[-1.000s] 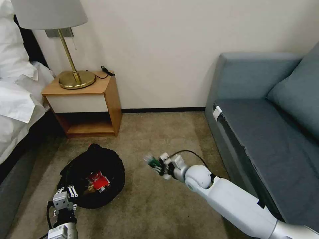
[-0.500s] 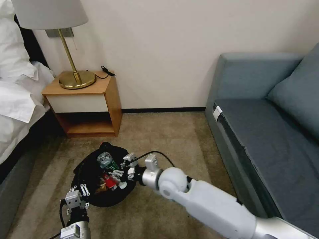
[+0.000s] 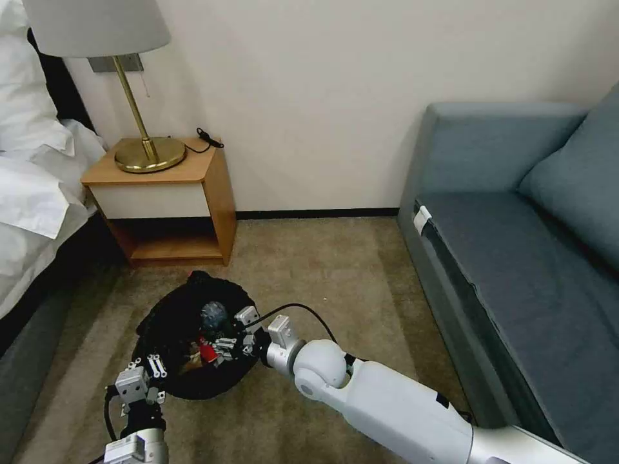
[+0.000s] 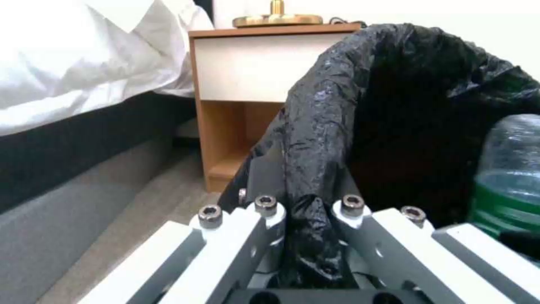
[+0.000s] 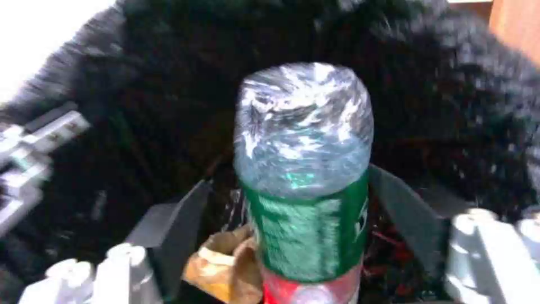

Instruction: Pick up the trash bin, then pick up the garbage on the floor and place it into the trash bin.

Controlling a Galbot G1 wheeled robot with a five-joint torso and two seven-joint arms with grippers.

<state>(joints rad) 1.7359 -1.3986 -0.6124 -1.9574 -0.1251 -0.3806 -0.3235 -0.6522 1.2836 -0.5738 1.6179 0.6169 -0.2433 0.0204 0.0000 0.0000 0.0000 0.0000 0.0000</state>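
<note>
left end effector (image 4: 306, 219) pinching bin liner (image 4: 337, 105), bottle (image 5: 303, 169) between right's fingers

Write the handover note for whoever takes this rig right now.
Left claw: shut on the trash bin's black liner at its near rim, holding the bin.
Right claw: reaching into the bin's mouth, with the bottle directly in front of it; I cannot tell whether it grips the bottle.
In the bin: the tan paper bag and the red-and-white packet lie beneath the bottle.
Done: bin picked up, bag and packet binned, bottle brought inside the rim.
Left: confirm the bottle is released, then withdraw the right arm.
</note>
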